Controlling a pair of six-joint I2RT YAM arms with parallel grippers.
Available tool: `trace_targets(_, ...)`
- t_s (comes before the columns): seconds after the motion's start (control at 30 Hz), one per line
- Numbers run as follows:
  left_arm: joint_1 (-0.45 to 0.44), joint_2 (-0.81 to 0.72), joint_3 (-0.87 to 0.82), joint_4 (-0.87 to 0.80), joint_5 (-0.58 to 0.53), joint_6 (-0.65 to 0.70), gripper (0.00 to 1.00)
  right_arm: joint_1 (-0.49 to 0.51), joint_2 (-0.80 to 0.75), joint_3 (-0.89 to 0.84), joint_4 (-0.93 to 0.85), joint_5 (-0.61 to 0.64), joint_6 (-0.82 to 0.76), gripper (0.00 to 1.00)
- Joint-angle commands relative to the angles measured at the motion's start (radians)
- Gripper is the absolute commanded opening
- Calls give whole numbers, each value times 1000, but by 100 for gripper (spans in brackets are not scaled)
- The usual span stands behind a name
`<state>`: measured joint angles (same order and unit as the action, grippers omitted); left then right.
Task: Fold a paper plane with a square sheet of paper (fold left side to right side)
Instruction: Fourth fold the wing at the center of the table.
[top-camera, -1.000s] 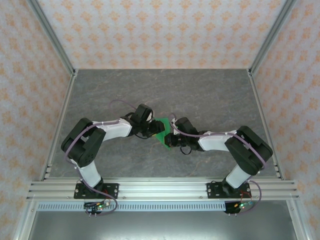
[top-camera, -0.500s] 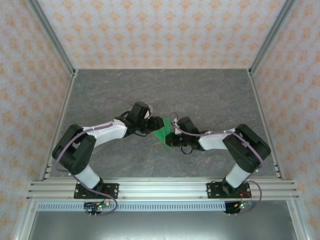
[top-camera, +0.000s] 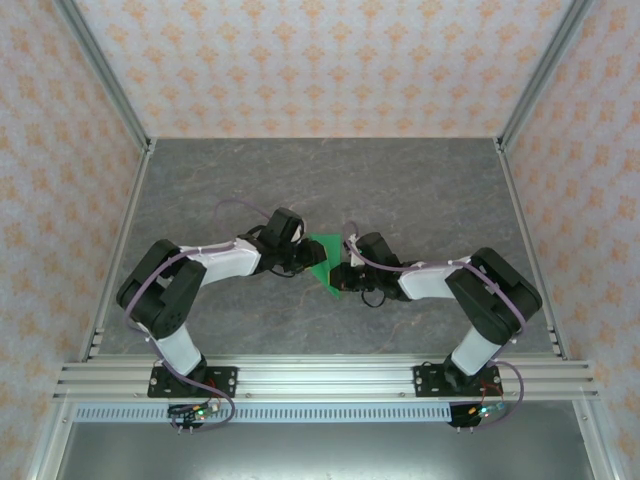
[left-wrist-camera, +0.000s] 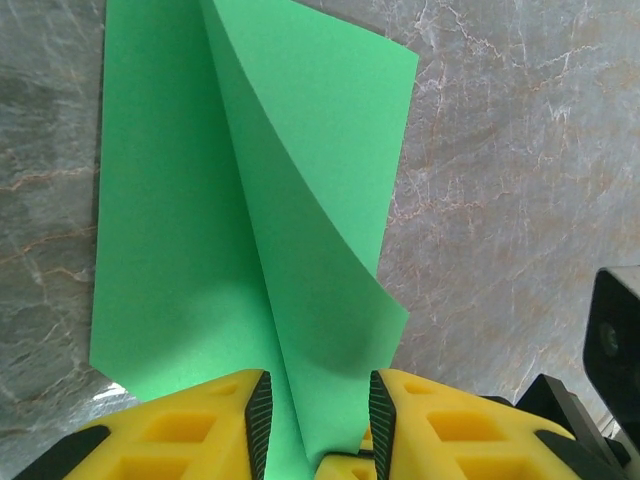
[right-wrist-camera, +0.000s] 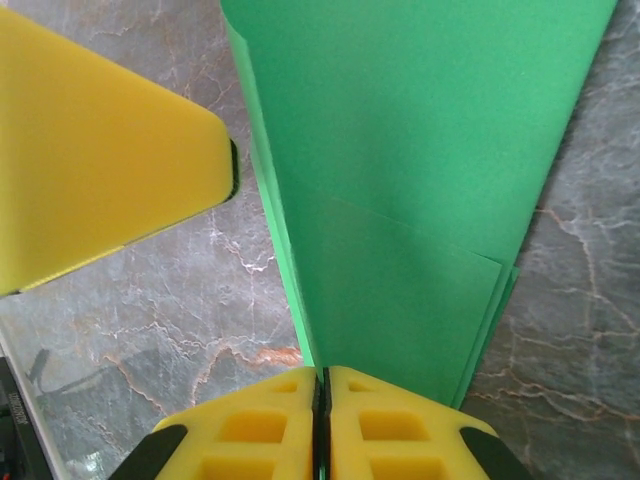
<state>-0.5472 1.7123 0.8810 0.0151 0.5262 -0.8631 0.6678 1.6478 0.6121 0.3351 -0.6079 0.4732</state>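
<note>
On the table (top-camera: 420, 190), the right gripper (right-wrist-camera: 320, 385) pinches the paper (right-wrist-camera: 420, 150) by its edge. The left gripper (left-wrist-camera: 317, 420) stands spread around a raised flap (left-wrist-camera: 320, 230). Closing off-line could crease it crooked.

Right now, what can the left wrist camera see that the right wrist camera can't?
Left wrist view: a flap of the green paper curling up between the left fingers, which stand apart. Right wrist view: the right fingers pinched shut on the paper's edge, plus a yellow finger of the other arm. Both: the green paper lying on the grey marbled table.
</note>
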Motion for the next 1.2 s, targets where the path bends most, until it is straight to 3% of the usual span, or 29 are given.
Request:
trace_targets(0.0,5,29,20,23,15,4,37,-19,8,-21,65,-24,28,11)
trace_targets(1.17,3,110,46,-12,-13,9,37,-28,37,-25,78,-45,39,15)
